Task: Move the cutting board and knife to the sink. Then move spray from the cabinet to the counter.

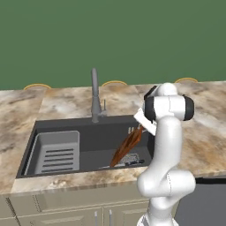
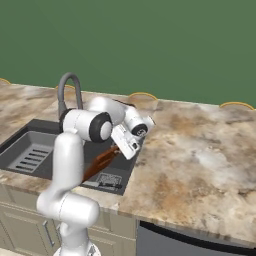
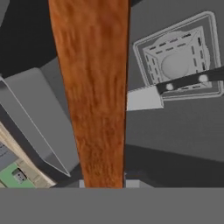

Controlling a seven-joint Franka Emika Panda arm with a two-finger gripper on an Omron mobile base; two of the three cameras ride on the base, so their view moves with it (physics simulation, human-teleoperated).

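My gripper [image 1: 140, 128] is shut on the upper end of the cutting board [image 1: 127, 147], a reddish-brown wooden board that slants down into the dark grey sink [image 1: 27, 148]. Its lower end reaches close to the basin floor. From the right base view the gripper [image 2: 116, 149] holds the board [image 2: 100, 162] over the sink's right part. In the hand view the board [image 3: 94, 87] runs up from between my fingertips. The knife [image 3: 175, 87] lies flat on the basin floor across the drain, dark handle to the right; it also lies beside the board's foot [image 1: 132, 163]. The spray is out of view.
A tall grey faucet [image 1: 95, 95] stands behind the sink. A light grey ribbed basket [image 1: 57, 152] fills the basin's left part. The marbled counter [image 2: 200, 160] stretches wide to the right. Beige drawer fronts [image 1: 66, 212] and a dark appliance front [image 1: 207, 203] lie below.
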